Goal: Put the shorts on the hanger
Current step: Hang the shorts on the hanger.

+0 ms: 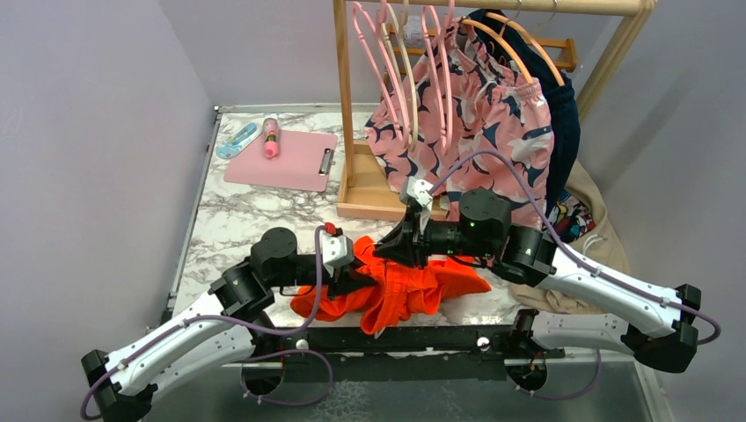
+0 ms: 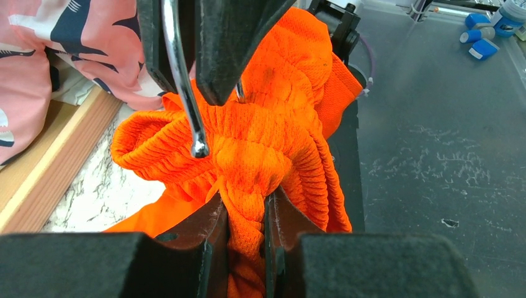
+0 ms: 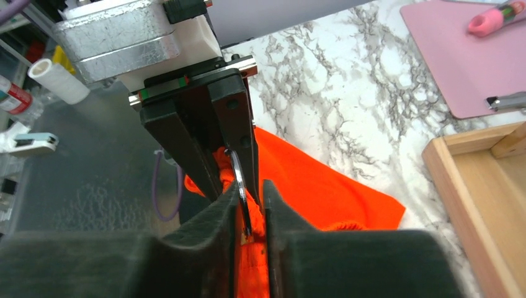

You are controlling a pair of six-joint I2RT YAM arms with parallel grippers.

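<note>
The top view sits high above and behind the arm bases. It looks down and forward across the whole marble counter [image 1: 229, 220] to the wooden rack [image 1: 345, 114] at the far side. The left wrist camera rides just behind the left claw [image 2: 247, 198], sighting along its fingers, very near the shorts [image 2: 267, 136]. The right wrist camera sits likewise behind the right claw [image 3: 250, 186], facing the opposite way. Both wrist views share the shorts, the hook of the hanger [image 2: 186, 81] and each other's claw. The right wrist and top views share the pink clipboard [image 3: 459, 56].
</note>
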